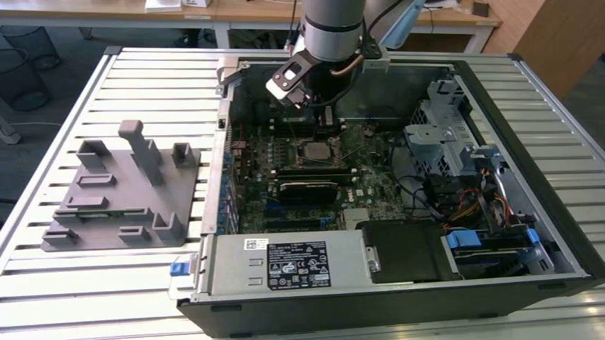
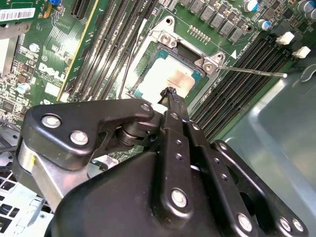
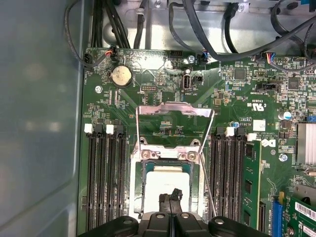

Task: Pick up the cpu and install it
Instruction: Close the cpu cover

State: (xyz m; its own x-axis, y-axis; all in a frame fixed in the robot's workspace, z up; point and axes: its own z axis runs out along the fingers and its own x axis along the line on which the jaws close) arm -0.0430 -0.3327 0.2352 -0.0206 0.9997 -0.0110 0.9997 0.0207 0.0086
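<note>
My hand (image 3: 171, 193) is pressed together, gripping nothing, its tips just above the cpu (image 3: 158, 182), which lies flat inside the socket (image 3: 140, 187); the load frame (image 3: 174, 107) stands hinged up from the socket. I reckon the chip must sit level there, so any touch should be light, straight down.

Bright, even overhead light on the white slatted metal tabletop (image 1: 142, 71) in the exterior view. Dimmer inside the open black computer case (image 1: 378, 312), with soft shadows only. Washed-out glare on the small square silvery-white cpu (image 2: 174, 81) (image 3: 165, 182) in both wrist views. Pale diffuse sheen on the grey-blue metal case wall (image 3: 39, 123). Small specular spots on the glossy black jaws, close-up and soft.
</note>
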